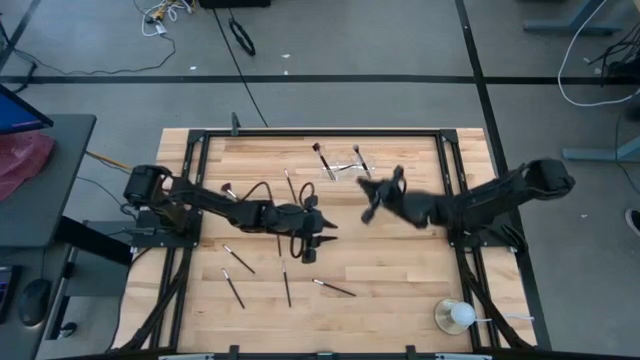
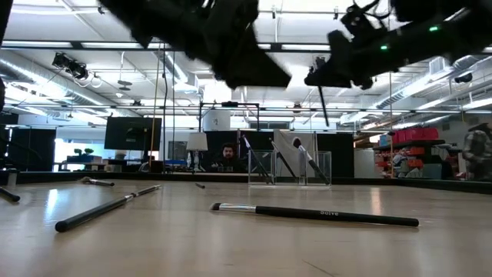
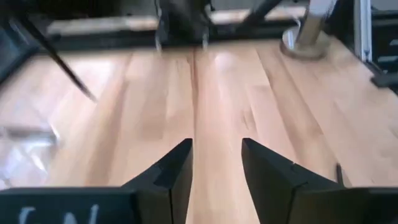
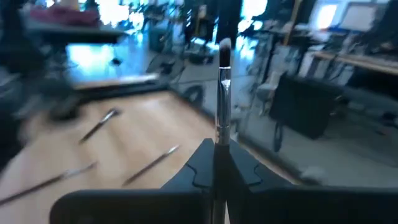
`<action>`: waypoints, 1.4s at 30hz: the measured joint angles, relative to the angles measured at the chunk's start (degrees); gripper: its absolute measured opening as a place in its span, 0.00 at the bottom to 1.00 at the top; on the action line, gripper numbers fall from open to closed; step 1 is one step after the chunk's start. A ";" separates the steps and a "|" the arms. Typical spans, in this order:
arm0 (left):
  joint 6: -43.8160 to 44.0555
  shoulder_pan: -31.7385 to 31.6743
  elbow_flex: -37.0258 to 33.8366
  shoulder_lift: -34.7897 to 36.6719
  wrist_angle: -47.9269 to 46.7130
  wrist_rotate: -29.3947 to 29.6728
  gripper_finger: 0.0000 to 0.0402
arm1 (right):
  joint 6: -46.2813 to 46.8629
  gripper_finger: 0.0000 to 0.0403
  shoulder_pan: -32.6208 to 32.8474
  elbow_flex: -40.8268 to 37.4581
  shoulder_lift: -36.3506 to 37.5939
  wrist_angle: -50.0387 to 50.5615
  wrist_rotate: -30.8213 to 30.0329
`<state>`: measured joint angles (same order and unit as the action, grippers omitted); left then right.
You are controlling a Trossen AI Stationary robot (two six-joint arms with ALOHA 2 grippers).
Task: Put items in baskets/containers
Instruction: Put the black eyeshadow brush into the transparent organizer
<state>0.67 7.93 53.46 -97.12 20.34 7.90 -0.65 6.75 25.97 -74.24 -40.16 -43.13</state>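
Above bench centre, right gripper (image 4: 214,163) pinches one brush (image 4: 222,93); left gripper (image 3: 214,165) fingers spread, empty; several brushes (image 1: 238,260) remain loose.

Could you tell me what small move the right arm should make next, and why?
Probably carry it toward the clear organizer at the table's far side. The right gripper is shut on a makeup brush, bristles up and lifted off the wood, and the organizer already holds a few brushes. The left gripper hovers empty and open over bare table.
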 joint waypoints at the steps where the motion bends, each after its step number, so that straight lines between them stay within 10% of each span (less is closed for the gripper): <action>1: 1.07 0.02 -2.39 0.00 2.72 0.02 0.35 | -1.33 0.03 -2.81 0.24 0.11 -0.78 1.88; 14: 9.17 2.32 -19.17 0.00 28.77 12.64 0.30 | -1.26 0.03 -28.11 8.23 -9.19 7.40 19.24; 33: 8.56 2.59 -19.18 0.00 28.72 12.66 0.30 | 9.34 0.10 -31.19 8.40 -14.38 17.75 21.78; 42: 8.82 2.59 -19.18 0.00 28.72 12.66 0.30 | 8.40 0.29 -31.87 9.62 -9.59 24.17 21.55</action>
<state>9.49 10.52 34.28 -97.12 49.06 20.56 7.74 -25.12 35.60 -83.83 -15.99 -21.57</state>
